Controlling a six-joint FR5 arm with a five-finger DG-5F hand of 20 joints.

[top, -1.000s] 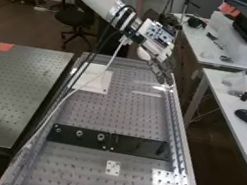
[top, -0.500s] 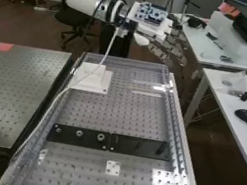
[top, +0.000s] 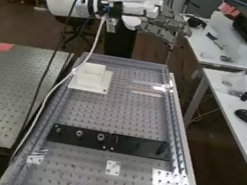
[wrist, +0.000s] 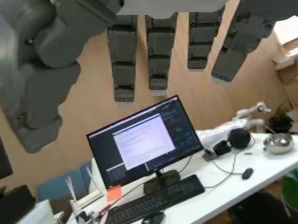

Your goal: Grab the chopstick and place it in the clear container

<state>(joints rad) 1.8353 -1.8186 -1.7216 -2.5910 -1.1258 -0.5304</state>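
One quick swing and the hand [top: 161,28] has lifted from over the metal bench [top: 114,114], fingers now straight, nearly level, nothing in them. So it's only partly open and, I'd guess, lining up rather than grabbing. I can't tell where the chopstick or the clear container is (anyone else?). Below the hand sit a white block [top: 92,76] and, farther out, a black bar [top: 109,141]. Past its fingertips: monitor [wrist: 143,142], keyboard [wrist: 159,200], white desk [wrist: 273,165].
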